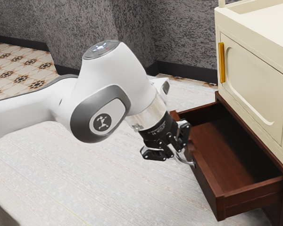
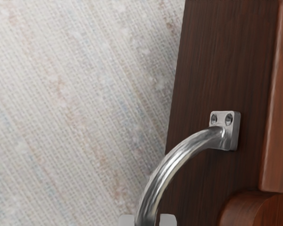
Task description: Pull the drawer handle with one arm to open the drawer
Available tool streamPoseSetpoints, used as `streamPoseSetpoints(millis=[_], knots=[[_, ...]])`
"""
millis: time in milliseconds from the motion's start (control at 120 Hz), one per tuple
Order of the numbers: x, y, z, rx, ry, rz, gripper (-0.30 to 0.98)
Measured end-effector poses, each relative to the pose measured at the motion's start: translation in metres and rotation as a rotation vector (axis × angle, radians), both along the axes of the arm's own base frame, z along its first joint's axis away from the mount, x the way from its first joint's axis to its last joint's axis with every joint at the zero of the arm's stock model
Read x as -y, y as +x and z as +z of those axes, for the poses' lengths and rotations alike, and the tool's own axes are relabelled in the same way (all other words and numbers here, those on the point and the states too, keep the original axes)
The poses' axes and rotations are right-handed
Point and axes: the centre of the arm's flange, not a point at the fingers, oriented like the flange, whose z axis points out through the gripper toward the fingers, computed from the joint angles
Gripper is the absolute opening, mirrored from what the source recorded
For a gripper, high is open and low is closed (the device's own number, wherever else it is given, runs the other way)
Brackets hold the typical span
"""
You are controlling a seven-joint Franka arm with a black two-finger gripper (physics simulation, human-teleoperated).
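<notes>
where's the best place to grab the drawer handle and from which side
Probably the middle of the handle, approached from outside the drawer front, fingers straddling the bar: it bows outward from its mount, leaving a gap behind.

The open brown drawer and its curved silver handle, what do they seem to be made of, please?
The brown drawer looks like varnished wood, judging by its fine grain and sheen, though a veneer is possible. The curved silver handle looks like polished metal, perhaps steel or chrome plating, given its bright streaked reflections.
</notes>
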Motion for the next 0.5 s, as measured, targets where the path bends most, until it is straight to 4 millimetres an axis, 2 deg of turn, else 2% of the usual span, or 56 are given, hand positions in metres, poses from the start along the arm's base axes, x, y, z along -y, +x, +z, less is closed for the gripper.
streamPoseSetpoints(millis=[500], knots=[[-0.016, -0.019, 0.001, -0.004, -0.001, 0.019, -0.10]])
